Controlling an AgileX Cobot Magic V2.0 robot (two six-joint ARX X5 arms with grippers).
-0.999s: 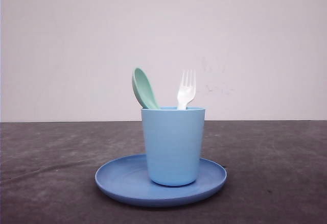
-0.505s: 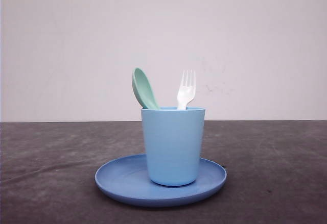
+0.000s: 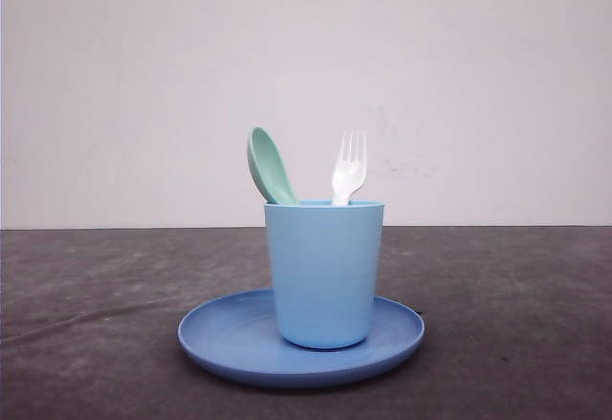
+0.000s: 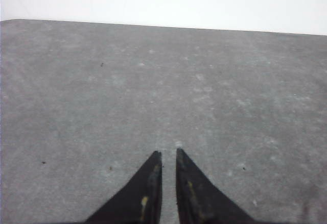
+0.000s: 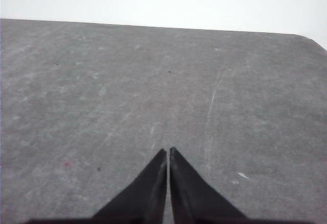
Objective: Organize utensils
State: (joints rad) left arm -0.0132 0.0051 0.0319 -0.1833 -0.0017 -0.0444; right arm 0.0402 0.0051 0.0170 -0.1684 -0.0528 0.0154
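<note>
Plate (image 3: 225,348), round and blue, lies nearest at the lower centre of the front view, flat on the dark grey desk (image 3: 86,296). On the middle of the plate stands a light blue cup (image 3: 324,272), upright, its base touching the plate's surface. Two utensils stand inside the cup with their working ends rising above the rim. The spoon (image 3: 269,165) is pale mint green with an oval bowl; it leans toward the left of the frame and sits at the cup's left side. The fork (image 3: 349,166) is small, white and plastic with four tines pointing up; it stands nearly upright at the right side of the cup, apart from the spoon. Behind everything a plain pale wall (image 3: 478,76) fills the upper half of the frame. In the left wrist view the left gripper (image 4: 168,155) hangs over bare desk, fingers almost together with a thin gap, holding nothing. In the right wrist view the right gripper (image 5: 168,151) has its fingers pressed together, also empty, over bare desk.
</note>
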